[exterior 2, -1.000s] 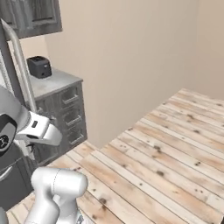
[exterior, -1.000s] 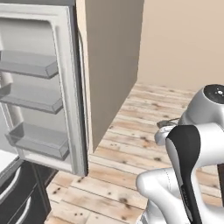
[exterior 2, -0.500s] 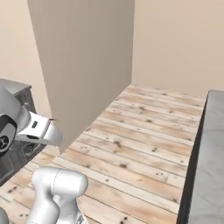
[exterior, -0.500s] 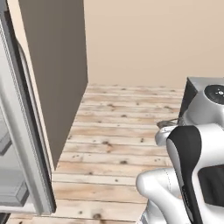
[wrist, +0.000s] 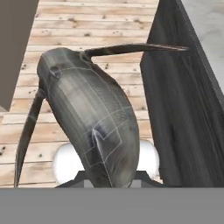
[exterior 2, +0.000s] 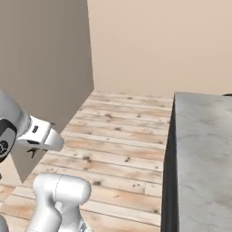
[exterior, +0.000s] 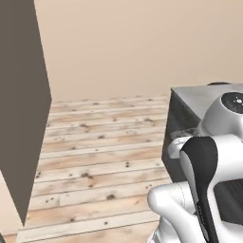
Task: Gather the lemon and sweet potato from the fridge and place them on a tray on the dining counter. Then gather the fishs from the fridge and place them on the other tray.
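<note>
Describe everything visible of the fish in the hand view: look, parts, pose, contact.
The fish is dark grey with a dull sheen and faint pale panel lines, its body a rounded oval rising from the bottom of the hand view. Two thin dark fins or tail points stick out, one toward the dining counter, one down the other side. It hangs above the wooden floor beside the counter's dark side. The gripper is shut on its near end; the fingertips are hidden behind it.

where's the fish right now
In the hand view the fish is held in the shut gripper, over the wooden floor, left of the dining counter.
</note>
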Tool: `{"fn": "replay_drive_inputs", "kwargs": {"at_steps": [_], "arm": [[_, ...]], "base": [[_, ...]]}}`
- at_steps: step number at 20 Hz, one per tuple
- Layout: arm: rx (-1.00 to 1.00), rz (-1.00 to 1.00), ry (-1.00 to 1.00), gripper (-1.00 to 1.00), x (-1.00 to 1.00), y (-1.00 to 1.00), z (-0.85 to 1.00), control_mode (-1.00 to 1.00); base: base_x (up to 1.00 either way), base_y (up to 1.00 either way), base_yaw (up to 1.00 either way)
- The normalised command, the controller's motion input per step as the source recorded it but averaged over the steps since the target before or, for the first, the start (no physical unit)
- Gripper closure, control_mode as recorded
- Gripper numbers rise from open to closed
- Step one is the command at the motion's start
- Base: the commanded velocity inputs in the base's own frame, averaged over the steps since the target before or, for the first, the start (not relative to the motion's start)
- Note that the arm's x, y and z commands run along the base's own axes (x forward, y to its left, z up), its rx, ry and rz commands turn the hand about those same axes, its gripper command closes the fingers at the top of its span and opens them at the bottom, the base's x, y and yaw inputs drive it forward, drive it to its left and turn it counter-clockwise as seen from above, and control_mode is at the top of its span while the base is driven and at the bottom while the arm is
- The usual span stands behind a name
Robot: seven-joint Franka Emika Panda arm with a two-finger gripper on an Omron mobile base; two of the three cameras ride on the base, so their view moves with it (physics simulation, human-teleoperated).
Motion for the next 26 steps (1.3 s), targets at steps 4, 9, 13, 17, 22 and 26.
{"fn": "replay_drive_inputs", "kwargs": {"at_steps": [4,9,13,17,22,26], "arm": [[0.00,0.00,0.00,1.00,0.00,0.00,0.00,1.00],[0.00,0.00,0.00,1.00,0.00,0.00,0.00,1.00],[0.00,0.00,0.00,1.00,0.00,0.00,0.00,1.00],[0.00,0.00,0.00,1.00,0.00,0.00,0.00,1.00],[0.00,0.00,0.00,1.00,0.00,0.00,0.00,1.00],[0.00,0.00,0.00,1.00,0.00,0.00,0.00,1.00]], "base": [[0.85,0.22,-0.41],[0.82,0.24,-0.40],[0.84,0.30,-0.40],[0.87,0.36,-0.40],[0.84,0.41,-0.41],[0.85,0.47,-0.42]]}}
